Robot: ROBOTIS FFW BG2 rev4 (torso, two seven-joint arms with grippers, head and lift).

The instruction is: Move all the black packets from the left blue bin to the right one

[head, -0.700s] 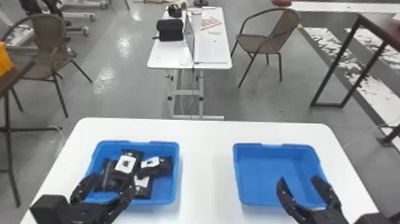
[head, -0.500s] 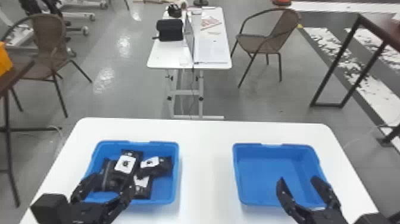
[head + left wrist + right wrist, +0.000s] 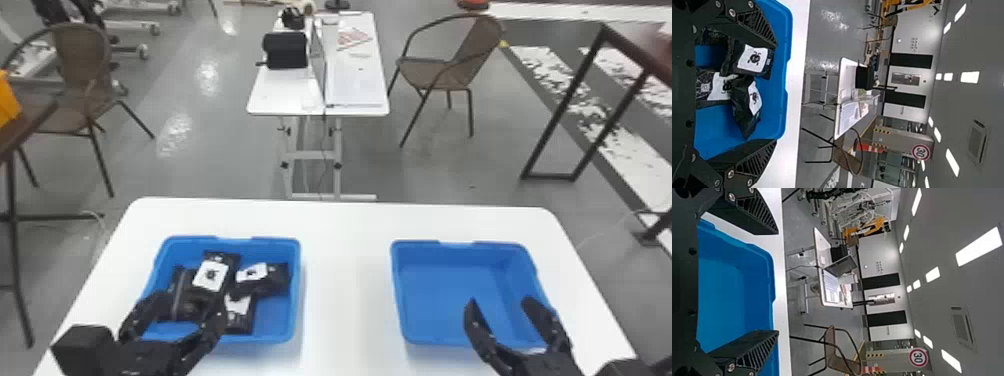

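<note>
My left gripper (image 3: 186, 306) stands open over the near left part of the left blue bin (image 3: 277, 336). Several black packets with white labels lie heaped in that bin, among them an upper one (image 3: 210, 273), one at the right (image 3: 270, 281) and one nearer the front (image 3: 241, 320). In the left wrist view, packets (image 3: 752, 60) show between the spread fingers of the left gripper (image 3: 776, 93). Over the near right part of the right blue bin (image 3: 435, 290), which holds nothing, is my right gripper (image 3: 501, 300), open. The right wrist view shows the right gripper (image 3: 778, 283) with its fingers apart.
Both bins stand on a white table (image 3: 350, 280), with a strip of tabletop between them. Beyond it are another white table (image 3: 280, 95) with items on it, and chairs (image 3: 450, 70) on the floor.
</note>
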